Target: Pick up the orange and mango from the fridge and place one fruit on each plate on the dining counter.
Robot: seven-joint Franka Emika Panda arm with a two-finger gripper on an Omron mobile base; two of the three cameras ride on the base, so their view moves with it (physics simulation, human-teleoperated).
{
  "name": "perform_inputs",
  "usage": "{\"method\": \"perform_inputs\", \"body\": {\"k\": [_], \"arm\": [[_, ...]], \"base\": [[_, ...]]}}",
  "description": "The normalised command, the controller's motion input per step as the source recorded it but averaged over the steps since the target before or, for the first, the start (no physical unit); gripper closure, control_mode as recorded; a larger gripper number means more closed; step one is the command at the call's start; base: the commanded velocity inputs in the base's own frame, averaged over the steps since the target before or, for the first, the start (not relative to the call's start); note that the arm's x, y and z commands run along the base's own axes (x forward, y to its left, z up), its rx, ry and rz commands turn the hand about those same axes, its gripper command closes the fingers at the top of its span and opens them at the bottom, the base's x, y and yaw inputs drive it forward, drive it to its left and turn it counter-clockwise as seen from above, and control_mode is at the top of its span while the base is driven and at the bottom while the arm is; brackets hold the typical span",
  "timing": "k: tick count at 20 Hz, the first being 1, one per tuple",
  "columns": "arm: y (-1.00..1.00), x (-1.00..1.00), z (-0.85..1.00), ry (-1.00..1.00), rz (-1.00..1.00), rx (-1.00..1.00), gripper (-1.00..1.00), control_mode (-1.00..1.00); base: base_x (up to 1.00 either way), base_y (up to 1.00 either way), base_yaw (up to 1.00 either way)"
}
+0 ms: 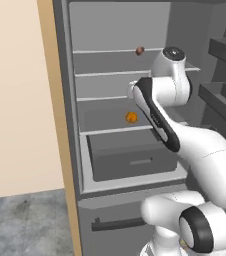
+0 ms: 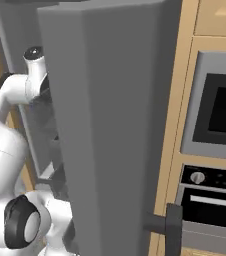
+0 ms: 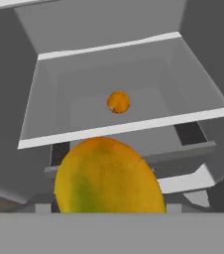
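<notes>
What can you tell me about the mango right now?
In the hand view the mango looms large and close at the bottom: a smooth oval, orange-yellow with a green patch low on its left side. Its lower edge is cut off, so the fingers and what touches it are hidden; whether it is gripped cannot be told. Beyond it, the orange sits apart on a fridge shelf.

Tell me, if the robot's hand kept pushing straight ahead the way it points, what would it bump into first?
The mango, which sits right at the hand and probably already in its grip. Past it come the fridge shelf and the orange.
</notes>
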Motion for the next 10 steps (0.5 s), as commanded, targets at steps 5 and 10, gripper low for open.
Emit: {"method": "perform_inputs", "body": {"k": [5, 10], "arm": [[0.00, 0.00, 0.00, 0.00, 0.00, 0.00, 1.00, 1.00], [0.00, 0.00, 0.00, 0.00, 0.00, 0.00, 1.00, 1.00]], "base": [[-0.58, 0.64, 0.12], [0.17, 0.72, 0.65]]}}
